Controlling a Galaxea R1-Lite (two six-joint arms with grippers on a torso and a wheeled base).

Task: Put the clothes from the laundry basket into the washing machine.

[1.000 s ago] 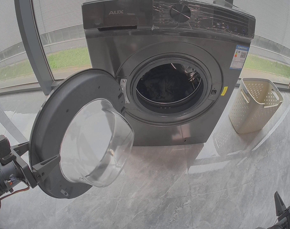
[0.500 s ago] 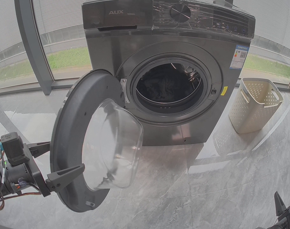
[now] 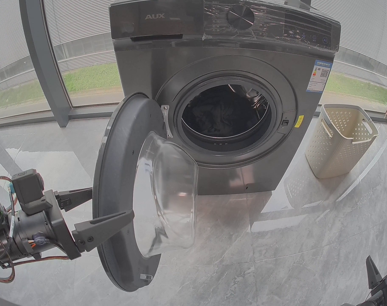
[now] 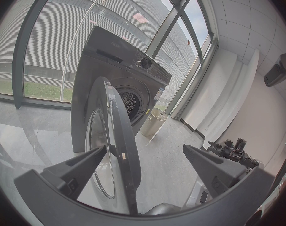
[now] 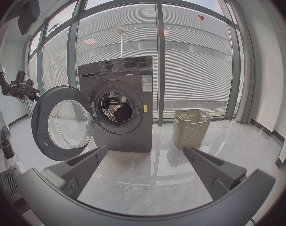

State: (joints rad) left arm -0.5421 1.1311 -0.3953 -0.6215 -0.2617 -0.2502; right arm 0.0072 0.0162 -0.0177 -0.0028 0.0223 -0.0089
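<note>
The grey washing machine (image 3: pixel 227 64) stands with its round door (image 3: pixel 121 183) swung partway out on the left. Dark clothes (image 3: pixel 219 113) lie inside the drum. My left gripper (image 3: pixel 112 201) is open at the door's outer rim, one finger on each side of it; in the left wrist view the door edge (image 4: pixel 124 142) runs between the fingers of that gripper (image 4: pixel 143 147). The cream laundry basket (image 3: pixel 340 141) stands on the floor to the machine's right, and no clothes show inside it. My right gripper (image 3: pixel 381 253) is open, low at the right, facing the machine (image 5: pixel 118 107).
Grey marble floor (image 3: pixel 265 256) spreads out in front of the machine. Tall windows with dark frame posts (image 3: pixel 45 64) run behind it. The basket (image 5: pixel 190 127) sits close to the window wall.
The door has swung toward the machine's opening, from wide open to roughly edge-on. My left gripper moved right along with the door's rim. The right arm has stayed still.
</note>
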